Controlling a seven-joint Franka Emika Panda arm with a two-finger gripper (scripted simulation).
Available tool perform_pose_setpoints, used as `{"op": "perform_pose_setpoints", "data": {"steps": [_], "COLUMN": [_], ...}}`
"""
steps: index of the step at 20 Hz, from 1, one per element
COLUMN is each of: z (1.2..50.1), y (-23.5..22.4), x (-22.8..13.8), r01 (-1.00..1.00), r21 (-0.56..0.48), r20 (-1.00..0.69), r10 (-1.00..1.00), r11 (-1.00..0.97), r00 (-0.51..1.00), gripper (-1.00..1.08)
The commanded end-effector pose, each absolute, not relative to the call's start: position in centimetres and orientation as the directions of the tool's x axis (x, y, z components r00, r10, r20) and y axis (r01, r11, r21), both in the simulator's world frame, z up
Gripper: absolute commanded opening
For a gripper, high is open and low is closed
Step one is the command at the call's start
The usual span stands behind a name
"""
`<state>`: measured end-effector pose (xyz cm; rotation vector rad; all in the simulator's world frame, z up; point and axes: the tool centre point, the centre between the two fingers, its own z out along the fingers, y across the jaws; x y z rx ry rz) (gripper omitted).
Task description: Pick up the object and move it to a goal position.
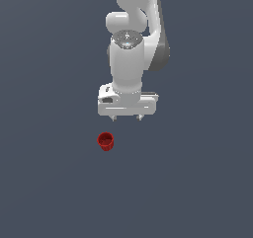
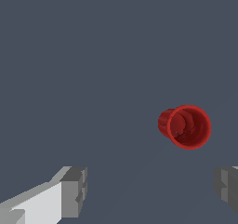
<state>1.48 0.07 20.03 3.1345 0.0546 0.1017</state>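
Observation:
The object is a small red cup [image 1: 105, 141] with a hollow top, standing on the dark grey floor. In the exterior view it lies below and a little toward that view's left of my white gripper [image 1: 127, 118]. The gripper points down, open and empty, with its two short fingertips spread wide. It hangs apart from the cup and does not touch it. In the wrist view the cup [image 2: 186, 126] shows its open mouth, beyond the gap between my two grey fingertips [image 2: 74, 190], nearer the other fingertip. My gripper [image 2: 151, 187] holds nothing.
A plain dark grey floor [image 1: 197, 182] fills both views. The white arm [image 1: 133, 34] rises above the gripper. No other objects or markers are visible.

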Motion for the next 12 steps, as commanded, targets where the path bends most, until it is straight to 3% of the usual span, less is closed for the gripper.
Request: {"op": "perform_pose_setpoints", "data": {"steps": [1,12], "z": [20.0,21.5], "y": [0.1,2.2], "x": [1.5,1.0], "r01": [0.035,0.052], "r21": [0.006,-0.002], "r20": [0.065,0.059], "r10": [0.035,0.052], "r11": [-0.999,-0.999], "r00": [0.997,0.997], "gripper": [1.00,1.00]}}
